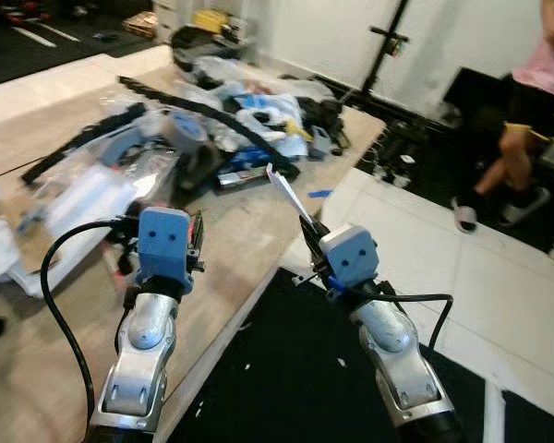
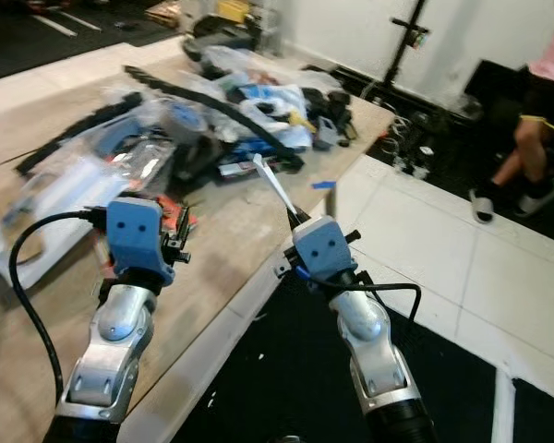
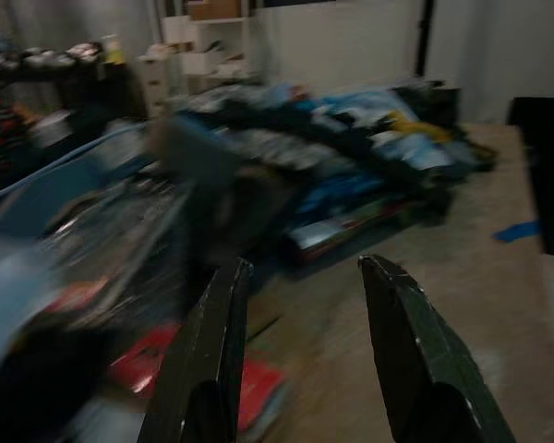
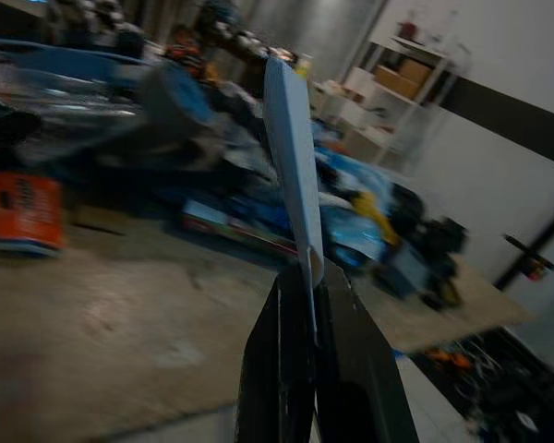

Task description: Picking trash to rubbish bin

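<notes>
- The right gripper [image 1: 309, 224] is clamped tight on a thin white strip [image 1: 284, 191], its fingers pinched on the lower end so the strip stands up and ahead of the fingertips, lifted off the table.
- It grips one end only, probably because the piece is flat and narrow, which leaves edge-on the one workable grip.
- The left gripper [image 3: 305, 305] holds nothing, its fingers [image 3: 212, 341] spread to a medium gap, poised low over the wooden table [image 1: 231, 240].
- Just ahead of those fingers lies a red packet [image 3: 198, 378], and beyond it the main heap of trash [image 1: 212, 129]: clear wrappers, blue bags and a long black strip.
- I judge the left arm is positioned to take the next piece while the right one carries its strip off.
- No bin is in sight, so the drop-off spot cannot be told.
- A person [image 1: 526, 111] stands well beyond the right gripper, off to its right side.
</notes>
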You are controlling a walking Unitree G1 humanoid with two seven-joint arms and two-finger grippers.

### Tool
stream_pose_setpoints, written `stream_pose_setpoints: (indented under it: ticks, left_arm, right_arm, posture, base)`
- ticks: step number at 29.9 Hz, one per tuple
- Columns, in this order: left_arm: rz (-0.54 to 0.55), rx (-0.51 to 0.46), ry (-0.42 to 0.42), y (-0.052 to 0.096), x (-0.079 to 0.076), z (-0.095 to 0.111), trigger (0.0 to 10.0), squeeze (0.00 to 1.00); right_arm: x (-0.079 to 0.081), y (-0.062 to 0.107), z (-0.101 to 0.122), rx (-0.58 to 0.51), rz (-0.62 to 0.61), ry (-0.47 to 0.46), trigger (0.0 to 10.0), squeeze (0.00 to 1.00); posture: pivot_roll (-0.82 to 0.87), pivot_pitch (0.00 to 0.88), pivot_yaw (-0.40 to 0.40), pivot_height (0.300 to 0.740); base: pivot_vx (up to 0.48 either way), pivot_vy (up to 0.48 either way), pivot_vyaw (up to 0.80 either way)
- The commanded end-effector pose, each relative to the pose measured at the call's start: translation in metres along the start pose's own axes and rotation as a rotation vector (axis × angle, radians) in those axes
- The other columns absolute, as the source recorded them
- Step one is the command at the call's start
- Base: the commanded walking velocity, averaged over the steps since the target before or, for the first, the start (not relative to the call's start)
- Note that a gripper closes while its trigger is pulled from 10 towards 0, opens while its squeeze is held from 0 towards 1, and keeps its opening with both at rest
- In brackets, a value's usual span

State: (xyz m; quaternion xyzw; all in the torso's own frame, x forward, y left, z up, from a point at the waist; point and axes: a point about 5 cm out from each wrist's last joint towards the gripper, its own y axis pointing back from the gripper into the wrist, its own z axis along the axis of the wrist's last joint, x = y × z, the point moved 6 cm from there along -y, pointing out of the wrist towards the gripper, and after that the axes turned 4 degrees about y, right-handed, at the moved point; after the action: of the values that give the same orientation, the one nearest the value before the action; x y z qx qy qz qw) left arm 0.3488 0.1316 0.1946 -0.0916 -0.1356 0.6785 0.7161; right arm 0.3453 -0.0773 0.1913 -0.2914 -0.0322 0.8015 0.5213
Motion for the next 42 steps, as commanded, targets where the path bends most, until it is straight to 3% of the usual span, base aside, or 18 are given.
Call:
stream_pose_setpoints:
  ticks: [1, 9, 12, 15, 23, 42]
  left_arm:
    - [-0.018, 0.003, 0.017, 0.0, -0.007, -0.002, 10.0, 0.0]
    - [-0.036, 0.0, 0.017, -0.001, -0.012, -0.002, 10.0, 0.0]
    - [-0.088, -0.004, 0.017, -0.002, -0.023, -0.002, 10.0, 0.0]
    - [-0.099, -0.007, 0.018, -0.006, -0.025, 0.0, 10.0, 0.0]
    - [-0.085, -0.009, 0.015, -0.009, -0.022, -0.002, 10.0, 0.0]
    - [-0.088, 0.001, -0.013, -0.004, -0.023, -0.008, 10.0, 0.0]
  right_arm:
    - [-0.006, 0.002, -0.003, 0.013, -0.016, 0.001, 10.0, 0.0]
    - [-0.005, 0.003, -0.005, 0.017, -0.018, -0.001, 10.0, 0.0]
    - [-0.006, 0.004, -0.004, 0.014, -0.026, 0.002, 10.0, 0.0]
    - [-0.011, 0.003, -0.004, 0.014, -0.044, 0.008, 10.0, 0.0]
    - [-0.011, 0.011, -0.011, 0.04, -0.054, 0.006, 10.0, 0.0]
    - [-0.005, 0.009, -0.014, 0.047, -0.036, -0.009, 10.0, 0.0]
  posture:
    - [-0.05, 0.109, -0.107, 0.74]
    - [-0.05, 0.095, -0.105, 0.74]
    - [-0.05, 0.056, -0.091, 0.74]
    - [-0.04, 0.07, -0.082, 0.74]
    - [-0.04, 0.052, -0.095, 0.74]
    - [-0.02, 0.052, -0.107, 0.74]
  base:
    - [0.0, 0.0, -0.61]
    - [0.0, 0.0, -0.62]
    - [0.0, 0.0, -0.62]
    - [0.0, 0.0, -0.62]
    - [0.0, 0.0, -0.63]
    - [0.0, 0.0, -0.64]
